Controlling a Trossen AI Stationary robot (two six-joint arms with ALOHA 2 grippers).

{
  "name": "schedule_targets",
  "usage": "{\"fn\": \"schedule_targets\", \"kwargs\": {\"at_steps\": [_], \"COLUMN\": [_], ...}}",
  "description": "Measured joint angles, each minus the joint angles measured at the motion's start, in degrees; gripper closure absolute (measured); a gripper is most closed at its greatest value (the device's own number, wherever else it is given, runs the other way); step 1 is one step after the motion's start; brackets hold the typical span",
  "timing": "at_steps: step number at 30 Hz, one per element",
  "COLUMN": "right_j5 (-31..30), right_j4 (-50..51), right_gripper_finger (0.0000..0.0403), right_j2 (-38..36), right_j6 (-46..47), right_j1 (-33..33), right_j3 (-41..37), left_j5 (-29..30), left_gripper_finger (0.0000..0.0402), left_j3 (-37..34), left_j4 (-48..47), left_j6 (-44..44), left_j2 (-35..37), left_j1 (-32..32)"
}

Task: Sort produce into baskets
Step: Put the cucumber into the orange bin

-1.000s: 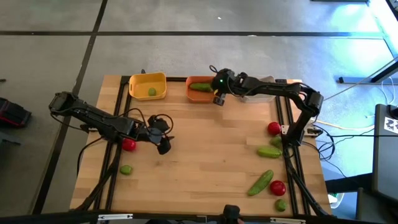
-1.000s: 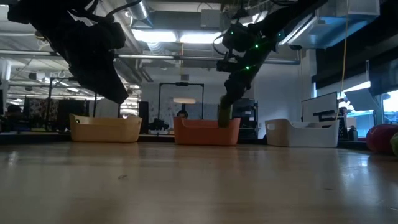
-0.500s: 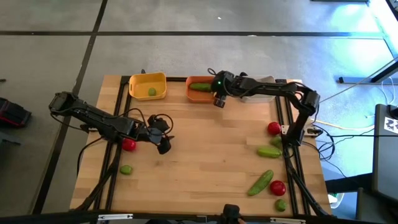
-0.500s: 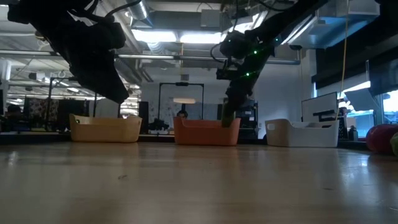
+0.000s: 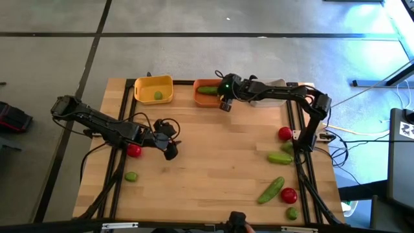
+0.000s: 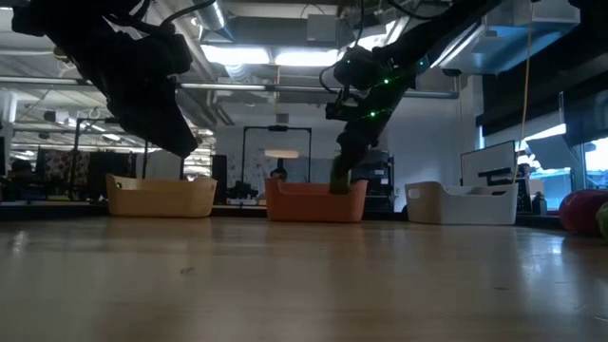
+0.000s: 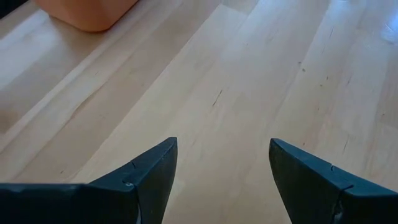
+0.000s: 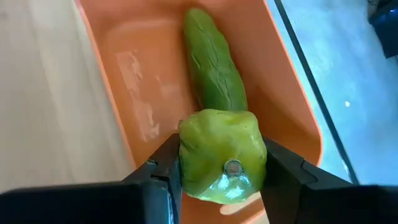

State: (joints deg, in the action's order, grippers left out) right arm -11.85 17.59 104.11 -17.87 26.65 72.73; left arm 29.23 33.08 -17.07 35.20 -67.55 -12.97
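Overhead, right gripper (image 5: 224, 103) sits at twelve o'clock on the tabletop (image 5: 213, 162), over the orange basket's (image 5: 200, 98) near rim; left gripper (image 5: 169, 147) idles at nine o'clock beside a tomato (image 5: 134, 151).

Table-level view: the held cucumber (image 6: 339, 175) hangs end-down at the basket wall; released there, it could tip out.

Left wrist view: jaws apart, nothing between them.

Right wrist view: jaws clamp the cucumber end-on above another cucumber (image 8: 211, 59) lying inside; dropped on that, it may roll against the wall.
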Motion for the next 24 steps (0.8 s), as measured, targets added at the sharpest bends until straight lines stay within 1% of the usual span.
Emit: {"fn": "schedule_targets", "kwargs": {"at_steps": [3,7,9,12,15,24], "right_j5": [0.1,0.3,1.3,3.7,4.9,6.9], "right_j4": [-0.3,-0.4,-0.7,-2.5,-4.8,-9.4], "right_gripper_finger": [0.0235,0.0185,0.0163,0.0140,0.0131,0.0128], "right_j2": [0.2,0.4,0.4,0.4,0.4,0.4], "right_j6": [0.7,1.3,1.3,1.4,2.4,3.1], "right_j1": [0.0,0.0,0.0,0.0,0.0,0.0], "right_j3": [0.0,0.0,0.0,-0.1,-0.1,-0.1], "left_j5": [0.0,0.0,0.0,0.1,0.2,0.2], "left_gripper_finger": [0.0153,0.0153,0.0153,0.0153,0.0153,0.0153], "left_j3": [0.0,0.0,0.0,0.0,0.0,0.0], "left_j4": [0.1,0.1,0.1,0.1,0.1,0.1], "left_j6": [0.0,0.0,0.0,0.0,0.0,-0.1], "left_j2": [0.0,0.0,0.0,0.0,0.0,0.0], "left_j1": [0.0,0.0,0.0,0.0,0.0,0.0]}}
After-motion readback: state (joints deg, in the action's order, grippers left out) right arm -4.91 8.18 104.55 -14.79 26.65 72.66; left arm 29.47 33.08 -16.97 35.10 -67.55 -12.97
